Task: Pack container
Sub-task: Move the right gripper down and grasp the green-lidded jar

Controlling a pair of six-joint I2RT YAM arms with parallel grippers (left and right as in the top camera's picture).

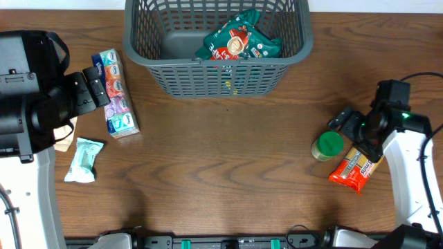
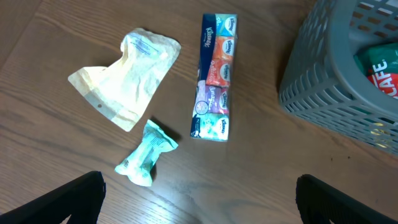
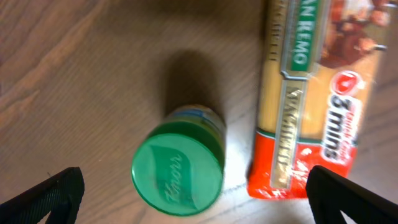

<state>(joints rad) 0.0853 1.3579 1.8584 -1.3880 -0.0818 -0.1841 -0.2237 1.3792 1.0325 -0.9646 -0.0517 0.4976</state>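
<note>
Both pairs of fingers are spread wide and hold nothing. The left gripper [image 2: 199, 202] hangs over bare table [image 1: 221, 159] with the loose goods at its 12 o'clock. The right gripper [image 3: 199, 198] hangs straight above a jar [image 3: 180, 168], whose green lid sits between the two fingertips. That looks like a line-up for a pick, with the jaws wide so they can pass the lid.

The basket [image 1: 208, 76] stands at 12 o'clock on the table, well apart from both arms and with its mouth open upward, so goods can be dropped in from above. A green-and-red packet [image 1: 239, 41] lies inside it toward 3 o'clock. I cannot tell whether that is one packet or two bunched together.

Five things lie outside the basket. At 9 to 10 o'clock on the table there is one strip of tissues [image 2: 214, 78] with five small packs in a single wrap, one cream pouch [image 2: 127, 74] and one small mint-green packet [image 2: 146, 155], all flat and within the left arm's reach. At 3 to 4 o'clock, the right arm's side, the one jar stands upright with one pasta packet [image 3: 311, 93] flat just beside it, at the jar's 3 o'clock in the wrist view.
</note>
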